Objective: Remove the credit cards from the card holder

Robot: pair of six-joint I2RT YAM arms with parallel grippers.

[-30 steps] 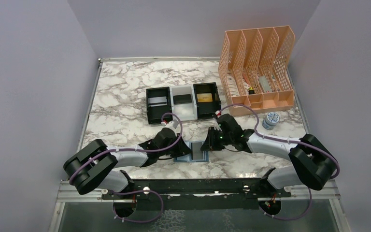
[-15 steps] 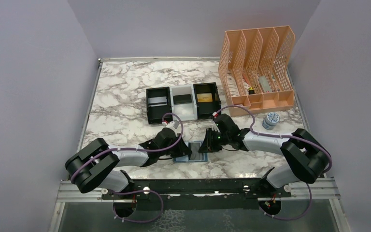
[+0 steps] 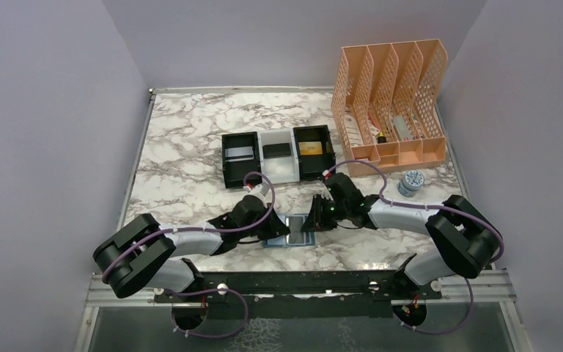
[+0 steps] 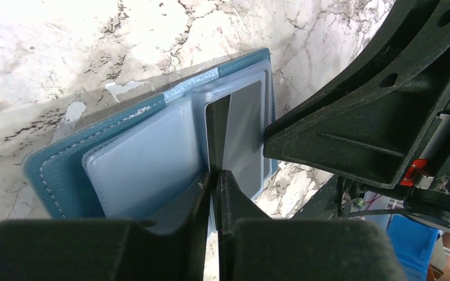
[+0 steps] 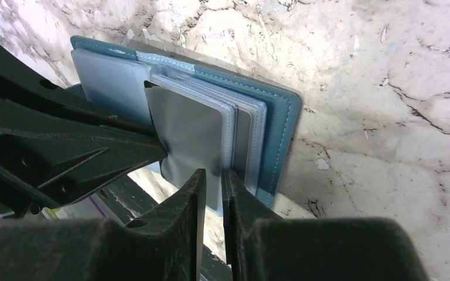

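The card holder (image 3: 293,233) lies open on the bench (image 3: 183,147) near its front edge, between both tools. The left tool (image 4: 215,181) is pinched almost shut on the silvery-grey card (image 5: 190,132). The right tool (image 5: 214,187) is nearly closed on the clear sleeve's right-hand edge. Bare marble separates the holder from the three-compartment tray (image 3: 282,174) behind. The print on the small round tin (image 3: 411,182) is too small to read.
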